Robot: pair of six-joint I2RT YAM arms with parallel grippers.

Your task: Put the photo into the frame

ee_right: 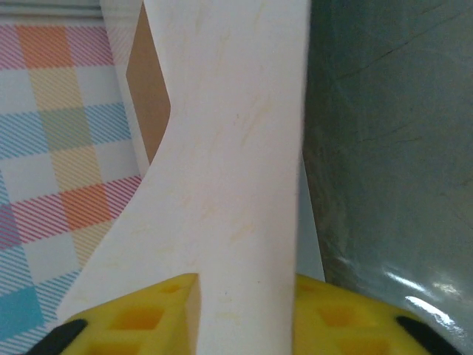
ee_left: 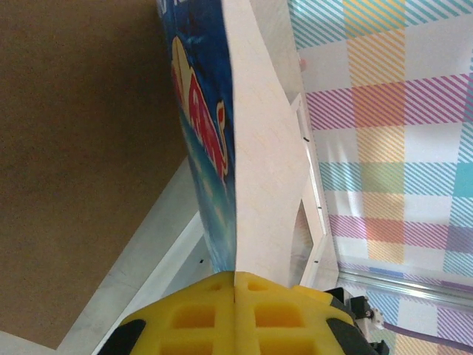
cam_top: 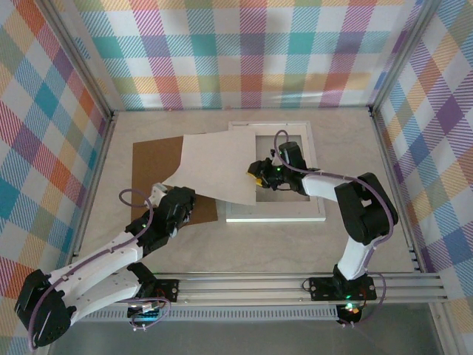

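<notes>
As I read the top view from the left: brown backing board [cam_top: 151,174] lies flat on the table [cam_top: 244,248], just left of the frame [cam_top: 275,217]; left gripper [cam_top: 175,194] sits over the board's near right corner, left of the frame, clamped on the near left corner of the photo [cam_top: 214,166]; left wrist view agrees, yellow pads [ee_left: 192,322] pressed together with the sheet's edge between them; printed blue side with red marks faces the board, pale back faces the frame side; photo is off the table, bowed, pale back up, spanning from above the board to above the frame's left part; not yet in the frame; right gripper [cam_top: 259,176] is over the frame's left-centre, closing on the photo's right edge; right wrist view has the pale sheet running up between its yellow pads, dark glossy pane [ee_right: 392,148] beside it; frame lies flat, right of the board.
</notes>
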